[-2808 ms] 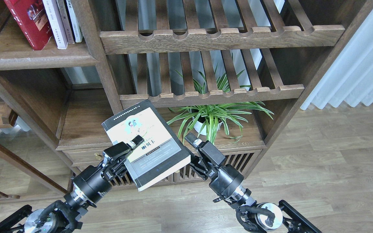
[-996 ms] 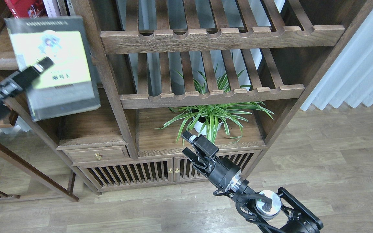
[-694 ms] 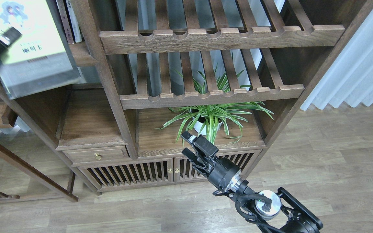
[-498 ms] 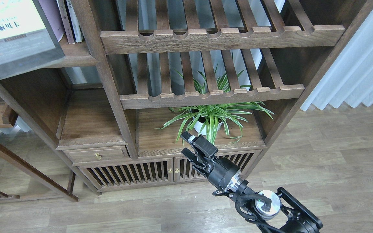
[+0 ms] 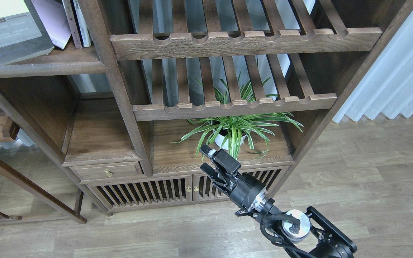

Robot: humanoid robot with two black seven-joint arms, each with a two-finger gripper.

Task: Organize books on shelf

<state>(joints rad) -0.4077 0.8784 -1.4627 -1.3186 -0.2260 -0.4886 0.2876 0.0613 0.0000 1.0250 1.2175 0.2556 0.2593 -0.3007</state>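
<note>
Up at ten o'clock, the grey book point(image 5: 7, 34) sits at the top left corner, its yellow-green panel and grey lower cover facing out, and most of it is cut off by the edge. Its lower edge lies right at the shelf point(image 5: 48, 66), the solid dark board with the rounded front; whether it rests there or hangs just above, I cannot tell. Just to its right leans the lavender book point(image 5: 50, 21), tilted, its lower corner close to the grey cover. Beside that, two thin spines point(image 5: 77, 23) stand upright against the post point(image 5: 102, 71). The red book is out of sight.

The left gripper is out of view entirely, so no word on its claw.

Down at five o'clock, the right gripper point(image 5: 208, 161) hangs in front of the cabinet doors point(image 5: 149, 193), pointing toward eleven o'clock. Its two fingers point(image 5: 224, 160) stand wide apart with nothing between them, one above, one below. It holds nothing and is well apart from every book.

Dead centre, a spider plant point(image 5: 233, 130) in a white pot sits under the slatted racks point(image 5: 235, 104). At three o'clock, a white curtain point(image 5: 396, 71) hangs over the wood floor point(image 5: 364, 172).
</note>
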